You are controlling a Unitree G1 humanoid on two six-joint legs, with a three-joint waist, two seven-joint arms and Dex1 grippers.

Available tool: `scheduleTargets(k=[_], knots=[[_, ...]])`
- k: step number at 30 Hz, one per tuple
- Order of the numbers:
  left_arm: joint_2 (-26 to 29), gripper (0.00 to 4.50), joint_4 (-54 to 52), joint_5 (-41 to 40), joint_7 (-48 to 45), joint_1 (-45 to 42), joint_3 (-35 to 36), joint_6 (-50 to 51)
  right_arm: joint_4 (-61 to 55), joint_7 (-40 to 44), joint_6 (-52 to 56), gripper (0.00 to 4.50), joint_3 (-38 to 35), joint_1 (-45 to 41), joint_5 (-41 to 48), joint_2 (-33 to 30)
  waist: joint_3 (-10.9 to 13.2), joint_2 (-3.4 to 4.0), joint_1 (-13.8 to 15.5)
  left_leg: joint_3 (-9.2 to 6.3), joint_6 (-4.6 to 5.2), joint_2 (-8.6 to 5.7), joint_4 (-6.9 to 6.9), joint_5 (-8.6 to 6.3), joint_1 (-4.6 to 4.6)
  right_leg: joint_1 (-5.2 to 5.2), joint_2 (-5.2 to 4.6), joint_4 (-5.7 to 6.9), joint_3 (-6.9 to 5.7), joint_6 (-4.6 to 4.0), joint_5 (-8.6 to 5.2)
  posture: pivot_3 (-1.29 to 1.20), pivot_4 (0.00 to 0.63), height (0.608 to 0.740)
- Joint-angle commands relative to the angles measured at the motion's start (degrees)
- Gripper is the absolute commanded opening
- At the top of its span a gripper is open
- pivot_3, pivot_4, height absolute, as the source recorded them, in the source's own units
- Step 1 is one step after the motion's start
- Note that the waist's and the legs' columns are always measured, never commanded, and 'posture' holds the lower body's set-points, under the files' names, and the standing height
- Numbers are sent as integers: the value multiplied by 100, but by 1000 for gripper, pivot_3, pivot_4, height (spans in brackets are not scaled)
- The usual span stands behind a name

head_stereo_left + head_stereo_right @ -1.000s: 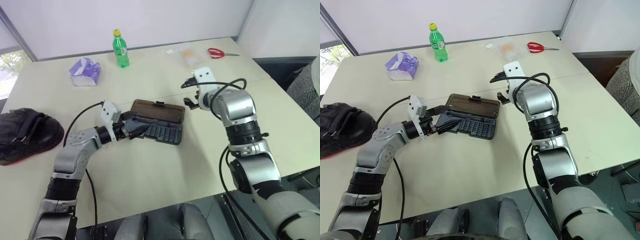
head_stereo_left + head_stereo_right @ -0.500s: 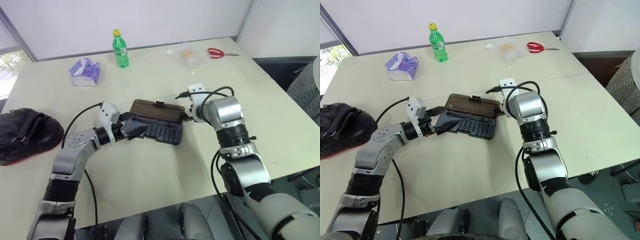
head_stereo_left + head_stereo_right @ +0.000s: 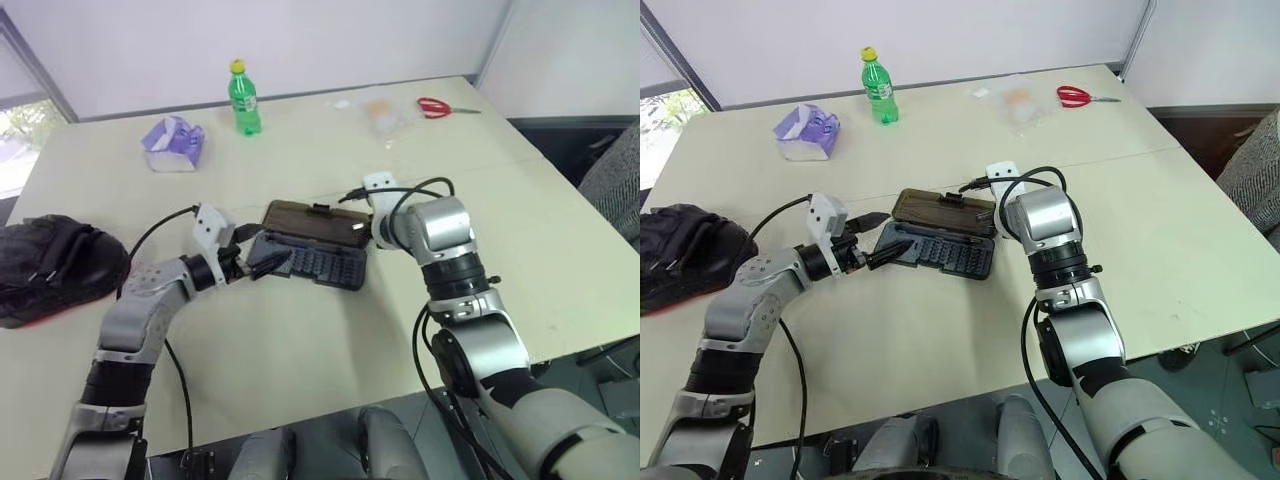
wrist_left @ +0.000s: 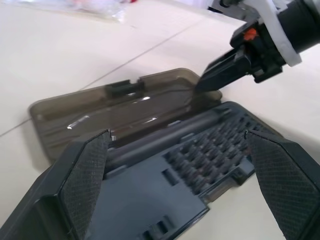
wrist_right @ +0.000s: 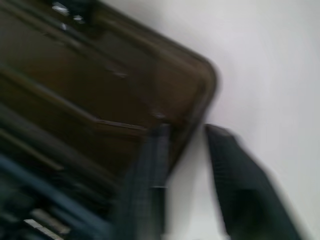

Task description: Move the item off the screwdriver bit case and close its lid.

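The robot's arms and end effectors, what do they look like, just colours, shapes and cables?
Both arms are silver-grey rounded segments joined by black ribbed rings, with a thin black cable looping loose along each. A white block sits at each wrist. The left end effector has two broad black fingers with cross-hatched pads. The right end effector is black with narrow fingers and a small orange-red mark.

one bit case, one bottle, one scissors, one mitt

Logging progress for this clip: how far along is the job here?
Done: the mitt sits on the table, off the case. In hand: right gripper fingers pinch the lid edge; left gripper straddles the tray, open. Left: fold the lid shut.
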Motion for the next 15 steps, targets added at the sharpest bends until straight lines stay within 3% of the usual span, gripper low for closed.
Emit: scheduleTargets(k=[1, 15], knots=[[134, 4500, -102, -30, 51, -83, 300, -91, 78, -1, 184, 54, 57, 126, -14, -63, 0, 1, 17, -3, 0, -1, 2, 0, 0, 3, 0, 0, -1, 0, 0, 0, 150, 740], [253, 4500, -30, 7, 90, -128, 459, -149, -518, 99, 782, 54, 99, 226, 107, -152, -2, 0, 10, -8, 0, -3, 28, -1, -5, 9, 0, 2, -4, 0, 0, 0, 150, 740]])
